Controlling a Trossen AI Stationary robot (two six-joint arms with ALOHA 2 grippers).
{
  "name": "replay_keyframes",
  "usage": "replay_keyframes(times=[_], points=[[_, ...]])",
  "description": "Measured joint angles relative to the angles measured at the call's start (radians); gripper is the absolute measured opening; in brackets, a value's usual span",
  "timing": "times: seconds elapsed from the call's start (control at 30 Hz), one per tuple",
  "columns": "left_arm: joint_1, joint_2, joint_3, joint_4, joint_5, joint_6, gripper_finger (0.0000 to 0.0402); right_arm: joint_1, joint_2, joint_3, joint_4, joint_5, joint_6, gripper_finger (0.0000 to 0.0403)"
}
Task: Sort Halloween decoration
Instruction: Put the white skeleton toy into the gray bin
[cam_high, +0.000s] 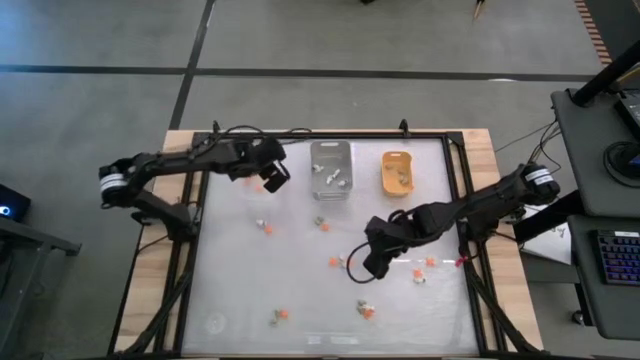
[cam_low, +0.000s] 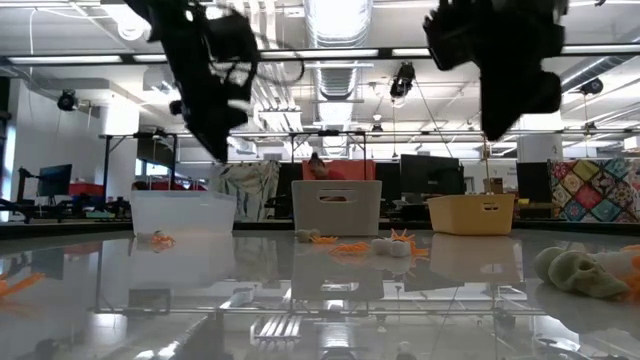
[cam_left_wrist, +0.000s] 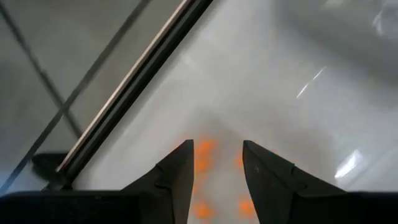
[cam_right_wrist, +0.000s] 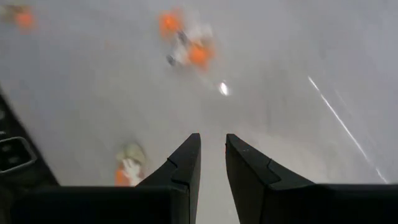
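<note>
Hovering over the far-left part of the table (cam_high: 230, 300), the left gripper (cam_high: 272, 180) has its fingers apart, and orange trinkets (cam_left_wrist: 205, 152) show between and just below them in the left wrist view. Nothing is clamped there; I judge these pieces lie inside the clear tray (cam_low: 183, 212), because the low view shows one orange piece at its front wall. The high view hardly shows this tray at all.

The right gripper (cam_high: 372, 262) hangs near the middle of the table, with its fingers a small way apart and empty. The next pick turns on this arm, I think: the nearest decoration is the small orange trinket (cam_high: 334, 262) just beside it toward the left arm, and more pieces lie toward the near edge (cam_high: 366, 310). Its long axis cannot be told.

Other decorations are scattered well apart on the table. Some already lie in the grey tray (cam_high: 331, 168) and the orange-yellow tray (cam_high: 397, 172). The right wrist view shows an orange-and-white cluster (cam_right_wrist: 186, 46) ahead of the fingers. The low view shows the pale skull-like piece (cam_low: 578, 272).
</note>
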Motion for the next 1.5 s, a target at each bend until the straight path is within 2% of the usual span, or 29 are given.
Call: replay_keyframes(times=[0.17,0.33,0.5,0.7,0.9,1.07,1.37,1.5], points=[[-0.153,-0.099,-0.002,0.081,-0.001,-0.003,0.0121,0.035,0.029,-0.001,-0.072,-0.043,0.051,0.0066],[-0.301,-0.183,-0.005,0.167,0.0,0.018,0.0121,0.103,0.054,-0.001,-0.112,-0.152,-0.138,0.0066],[-0.43,-0.236,-0.033,0.272,0.0,0.074,0.0121,0.186,0.061,-0.002,-0.176,-0.149,-0.259,0.0066],[-0.542,-0.254,-0.101,0.41,0.001,0.084,0.0121,0.281,0.061,-0.009,-0.251,-0.105,-0.288,0.0066],[-0.577,-0.256,-0.165,0.488,0.002,0.076,0.0121,0.382,0.061,-0.025,-0.267,-0.013,-0.324,0.0066],[-0.577,-0.254,-0.176,0.513,0.001,0.076,0.0121,0.394,0.061,-0.069,-0.264,0.004,-0.286,0.0071],[-0.577,-0.254,-0.176,0.525,0.0,0.082,0.0121,0.393,0.061,-0.098,-0.261,0.004,-0.208,0.0147],[-0.577,-0.254,-0.176,0.525,0.0,0.082,0.0121,0.394,0.07,-0.114,-0.255,-0.001,-0.169,0.0166]])
